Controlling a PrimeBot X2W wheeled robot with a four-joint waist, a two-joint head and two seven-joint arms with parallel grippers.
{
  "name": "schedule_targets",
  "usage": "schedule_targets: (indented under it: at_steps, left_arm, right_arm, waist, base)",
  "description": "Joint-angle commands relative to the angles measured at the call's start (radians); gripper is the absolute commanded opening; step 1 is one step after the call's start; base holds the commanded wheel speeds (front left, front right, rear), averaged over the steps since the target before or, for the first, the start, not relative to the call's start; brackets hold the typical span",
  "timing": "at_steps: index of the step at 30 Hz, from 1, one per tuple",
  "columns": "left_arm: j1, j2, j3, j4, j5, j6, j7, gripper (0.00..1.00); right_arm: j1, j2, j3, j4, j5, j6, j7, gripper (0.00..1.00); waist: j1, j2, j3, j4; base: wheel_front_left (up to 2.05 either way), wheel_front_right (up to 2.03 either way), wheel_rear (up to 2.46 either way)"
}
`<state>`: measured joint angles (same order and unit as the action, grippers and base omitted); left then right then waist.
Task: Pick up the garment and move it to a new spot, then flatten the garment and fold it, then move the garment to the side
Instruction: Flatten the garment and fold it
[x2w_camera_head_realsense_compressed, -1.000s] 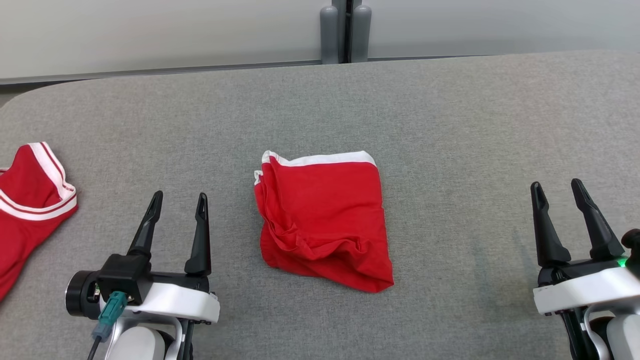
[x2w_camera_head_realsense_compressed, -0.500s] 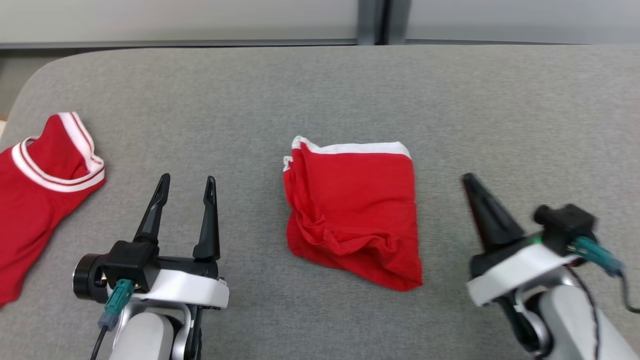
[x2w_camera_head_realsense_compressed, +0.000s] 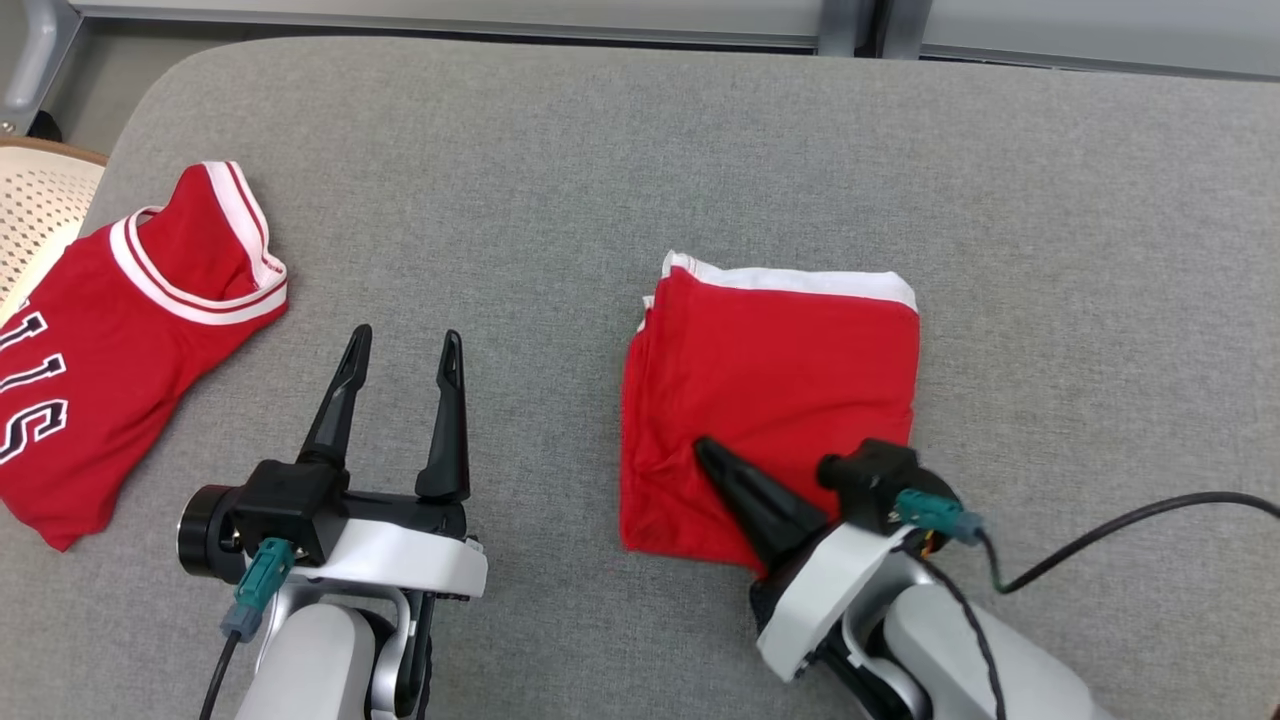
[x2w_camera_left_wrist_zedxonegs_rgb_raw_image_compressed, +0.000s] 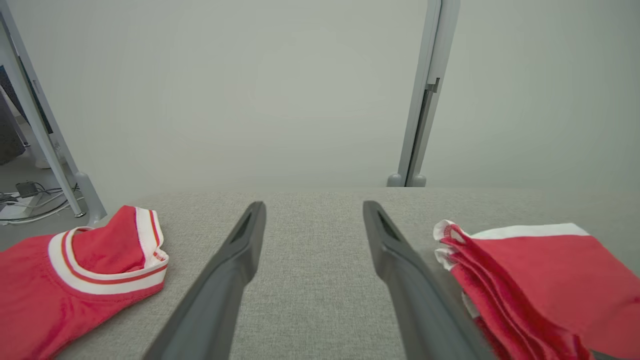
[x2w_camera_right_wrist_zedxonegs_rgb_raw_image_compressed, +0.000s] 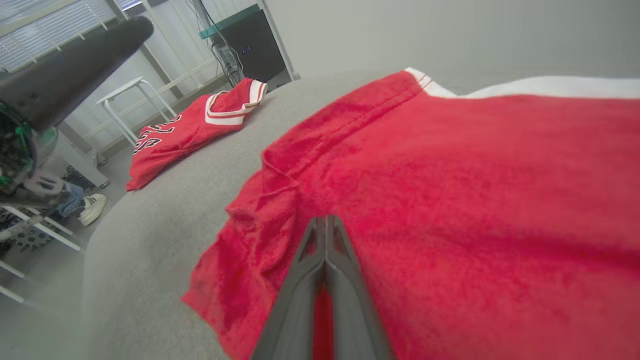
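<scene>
Nearest, at the worktop's near edge: right claw (x2w_camera_head_realsense_compressed: 705, 448) is holding its two dark fingers pressed fully together, clenched, with no fold of cloth visibly caught between the tips. The tip is lying on or just over the near-left part of the folded red cloth garment with a white band (x2w_camera_head_realsense_compressed: 790, 360). Left claw (x2w_camera_head_realsense_compressed: 407, 334) is hovering released, fingers spread, carrying nothing, left of centre over the grey fabric-covered worktop (x2w_camera_head_realsense_compressed: 560, 180).

The garment is lying in the worktop's middle, roughly square, with its white band running along the far side and stacked layers bunching at its left edge.

Handling, as judged: light, soft, limp knit. Lifted by one point, it is likely going to sag and come unfolded. The grey cover looks grippy, so a slide may drag the bottom layers. Best hold is a pinch through all layers at the left edge, or at two corners.

Farther, at the worktop's left edge: a red jersey with white striped trim and black-and-white lettering (x2w_camera_head_realsense_compressed: 110, 340) is lying spread out.

Count: two claws, two red garments, one worktop.
</scene>
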<state>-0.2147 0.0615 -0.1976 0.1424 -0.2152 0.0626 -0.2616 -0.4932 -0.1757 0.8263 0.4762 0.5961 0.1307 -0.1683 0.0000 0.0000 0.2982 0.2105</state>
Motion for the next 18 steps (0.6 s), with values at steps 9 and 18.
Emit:
schedule_targets:
  at_steps: [9, 18]
  left_arm:
    - [-0.009, -0.001, 0.015, -0.008, 0.002, 0.005, -0.004, 1.00]
    - [0.025, 0.002, 0.036, -0.001, 0.017, 0.004, -0.004, 1.00]
  right_arm:
    - [-0.050, -0.016, 0.235, 0.065, 0.073, 0.001, -0.047, 0.00]
    - [-0.068, -0.061, 0.310, -0.011, 0.110, 0.001, -0.094, 0.00]
  waist:
    - [0.0000, 0.0000, 0.002, -0.015]
    - [0.0000, 0.0000, -0.044, -0.068]
  base:
    - [0.00, 0.00, 0.00]
    - [0.00, 0.00, 0.00]
